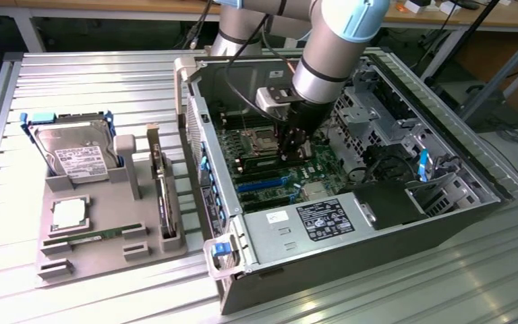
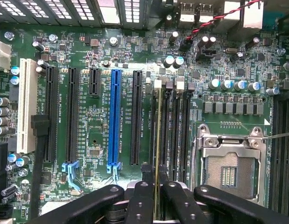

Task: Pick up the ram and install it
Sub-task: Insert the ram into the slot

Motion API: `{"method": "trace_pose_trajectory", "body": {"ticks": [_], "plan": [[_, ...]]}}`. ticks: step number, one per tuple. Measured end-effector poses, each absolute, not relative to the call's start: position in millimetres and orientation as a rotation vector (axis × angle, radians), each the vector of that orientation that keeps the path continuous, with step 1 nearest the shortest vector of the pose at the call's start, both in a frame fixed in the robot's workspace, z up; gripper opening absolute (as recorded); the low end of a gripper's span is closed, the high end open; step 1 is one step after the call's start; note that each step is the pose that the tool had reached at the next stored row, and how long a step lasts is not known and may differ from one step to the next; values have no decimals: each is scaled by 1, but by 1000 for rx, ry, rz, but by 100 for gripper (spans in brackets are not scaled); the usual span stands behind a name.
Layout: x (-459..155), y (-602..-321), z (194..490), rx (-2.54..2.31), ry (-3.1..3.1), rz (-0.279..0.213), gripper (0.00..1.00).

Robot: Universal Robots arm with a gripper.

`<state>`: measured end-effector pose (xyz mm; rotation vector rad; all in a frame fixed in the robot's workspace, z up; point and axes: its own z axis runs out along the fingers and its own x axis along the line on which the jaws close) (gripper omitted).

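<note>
My gripper (image 1: 293,154) reaches down into the open computer case (image 1: 439,223), just over the motherboard (image 1: 268,179). In the wrist view the gripper (image 2: 157,182) is shut on the ram (image 2: 157,140). The ram shows edge-on as a thin green line between the black fingers (image 2: 142,198). It runs along the first memory slot (image 2: 153,116), next to the black expansion slot. Whether it is seated in the slot or just above it I cannot tell. A second, similar green stick (image 1: 92,236) lies in the grey fixture (image 1: 106,260) at the exterior view's left.
The grey fixture also holds a hard drive (image 1: 77,155), a silver-topped processor (image 1: 68,212) and an upright dark expansion card (image 1: 162,192). Beside the memory slots are the empty processor socket (image 2: 230,170) and a blue slot (image 2: 115,119). Case walls and drive cages (image 1: 376,128) surround the arm.
</note>
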<state>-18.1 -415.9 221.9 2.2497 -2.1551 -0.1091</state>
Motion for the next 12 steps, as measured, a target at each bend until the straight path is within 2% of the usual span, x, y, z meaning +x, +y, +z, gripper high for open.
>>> {"method": "trace_pose_trajectory", "body": {"ticks": [7,8,9,12], "plan": [[-18,-416,220,2250,-2155,-109,15],[-18,-416,220,2250,-2155,-109,16],[-18,-416,220,2250,-2155,-109,28],[-18,-416,246,2246,-2159,-108,28]]}}
